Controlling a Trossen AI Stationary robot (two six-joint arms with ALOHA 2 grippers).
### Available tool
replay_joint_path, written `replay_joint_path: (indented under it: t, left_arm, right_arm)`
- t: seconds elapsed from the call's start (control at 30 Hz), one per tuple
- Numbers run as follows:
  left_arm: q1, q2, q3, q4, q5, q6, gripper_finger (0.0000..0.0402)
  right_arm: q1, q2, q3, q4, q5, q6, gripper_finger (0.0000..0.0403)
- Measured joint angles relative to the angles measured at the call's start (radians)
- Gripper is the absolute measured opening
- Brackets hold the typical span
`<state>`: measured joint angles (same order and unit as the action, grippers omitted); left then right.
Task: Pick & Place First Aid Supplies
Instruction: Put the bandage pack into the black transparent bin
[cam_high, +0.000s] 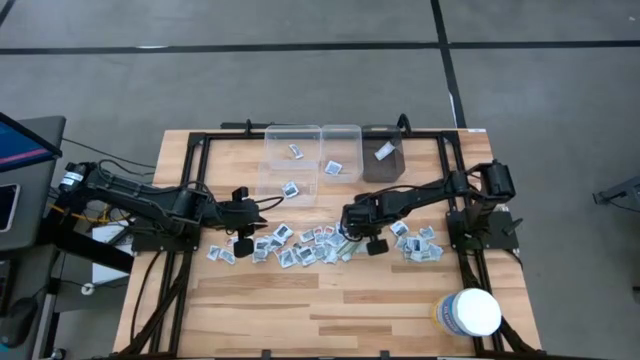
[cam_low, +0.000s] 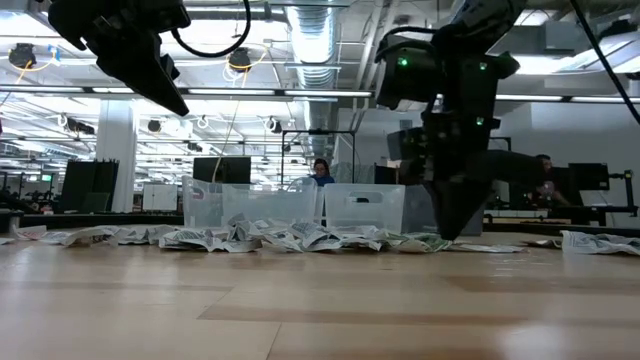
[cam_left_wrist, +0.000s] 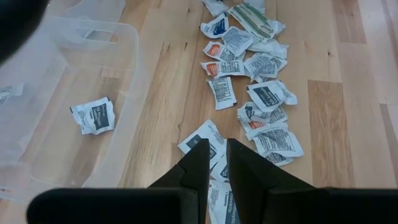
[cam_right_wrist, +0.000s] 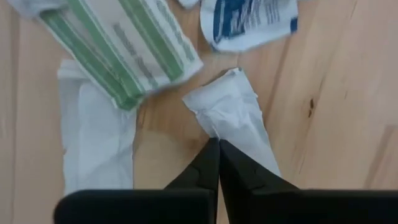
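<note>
Wooden tabletop (cam_high: 330, 300), mid-sort: the right gripper (cam_right_wrist: 217, 144), fingers pinched together on the corner of a white packet (cam_right_wrist: 233, 118) in the scattered first aid supplies (cam_high: 300, 245). So thin a hold could slip on lifting, or snag the neighbouring green-striped wrapper (cam_right_wrist: 118, 46). The left gripper (cam_left_wrist: 213, 152) hovers nearby, narrowly parted, empty, beside clear bins (cam_high: 290, 160).

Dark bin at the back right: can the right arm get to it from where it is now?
Probably yes. The dark bin is open-topped, and bare table lies between it and the right gripper, shut on a white wrapper.
</note>
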<state>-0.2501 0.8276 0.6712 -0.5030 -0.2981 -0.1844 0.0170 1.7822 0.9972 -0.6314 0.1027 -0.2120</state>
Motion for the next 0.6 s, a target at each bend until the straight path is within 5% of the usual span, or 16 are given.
replay_joint_path:
  t: [0.6]
  left_arm:
    - [0.000,-0.010,0.000,-0.006,0.007,0.004,0.0056]
  right_arm:
    - [-0.137,-0.350,0.036,0.067,-0.037,0.105,0.0001]
